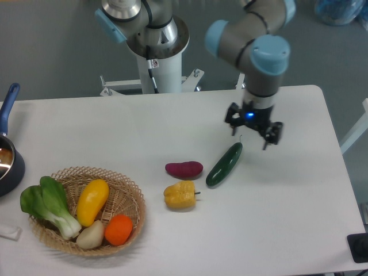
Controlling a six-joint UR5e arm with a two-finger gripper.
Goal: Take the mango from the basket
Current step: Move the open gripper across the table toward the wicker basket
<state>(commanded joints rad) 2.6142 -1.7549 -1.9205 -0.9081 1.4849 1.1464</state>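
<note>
lying smooth and likely slippery in the basket [131,190], the mango [92,201] suits a grip across its narrow middle; the gripper [253,125] hangs well apart, jaws spread, empty.

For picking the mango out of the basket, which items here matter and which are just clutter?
Part of the job:
- mango, lying in the basket
- basket
- gripper, open and empty, above the cucumber's upper end

Just lying about:
- bok choy, orange fruit and a pale vegetable, in the basket
- purple sweet potato, yellow bell pepper, cucumber
- pot
</note>
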